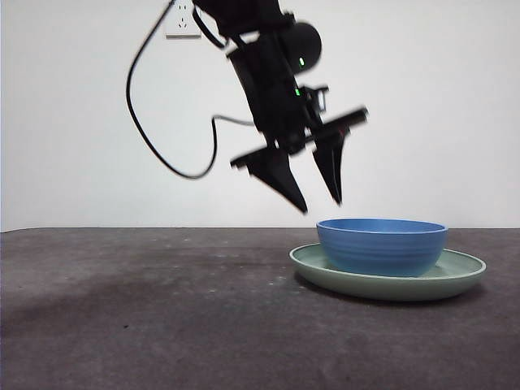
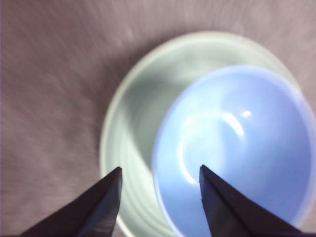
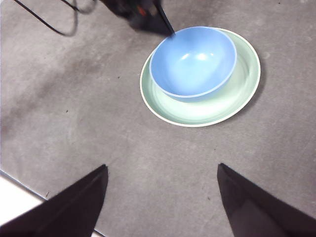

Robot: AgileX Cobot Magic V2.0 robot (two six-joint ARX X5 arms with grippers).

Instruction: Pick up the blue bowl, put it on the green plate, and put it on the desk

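Note:
The blue bowl [image 1: 382, 245] sits upright on the green plate [image 1: 461, 273], which lies on the desk [image 1: 146, 309] at the right. My left gripper [image 1: 321, 203] is open and empty, tilted, its tips just above the bowl's near-left rim. In the left wrist view the bowl [image 2: 237, 148] and plate [image 2: 133, 113] lie right below the gripper [image 2: 160, 170]. My right gripper [image 3: 160, 170] is open and empty, held back high over the desk, with bowl [image 3: 192, 61] and plate [image 3: 237, 98] ahead of it.
A black cable [image 1: 150, 114] hangs from the left arm. A white wall socket [image 1: 183, 20] is on the back wall. The desk's pale edge [image 3: 15, 197] shows in the right wrist view.

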